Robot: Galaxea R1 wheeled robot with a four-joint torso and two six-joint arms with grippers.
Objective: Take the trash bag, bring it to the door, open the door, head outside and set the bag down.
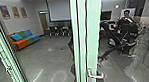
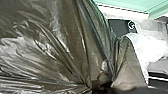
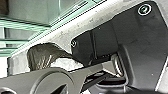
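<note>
nearest, across the left and middle of the left wrist view, is the trash bag [image 2: 62, 40], dark, glossy and thin. its pleats draw in to a tight gather at the bottom edge, where the left claw [image 2: 101, 85] looks clamped on it; how the right claw stands, i cannot tell. the film should be soft and slippery, and might tear if it drags on a frame edge. it looks full but probably light; the bunched neck is the place to hold, since the loose sides would slide away. crumpled white stuff [image 2: 152, 47] lies against it, at right; i can't tell if it's part of the bag.

further off, a pale green door frame [image 1: 93, 30] runs down the middle of the head view, its metal handle [image 1: 95, 75] at lower centre. the swinging bag could snag there. beyond is smooth grey floor [image 1: 48, 55] with glare on it, then a person [image 1: 126, 14] at upper right, a bright sofa [image 1: 26, 40] at upper left, and, at the back, chairs [image 1: 57, 32] under a pale screen [image 1: 59, 9].
</note>
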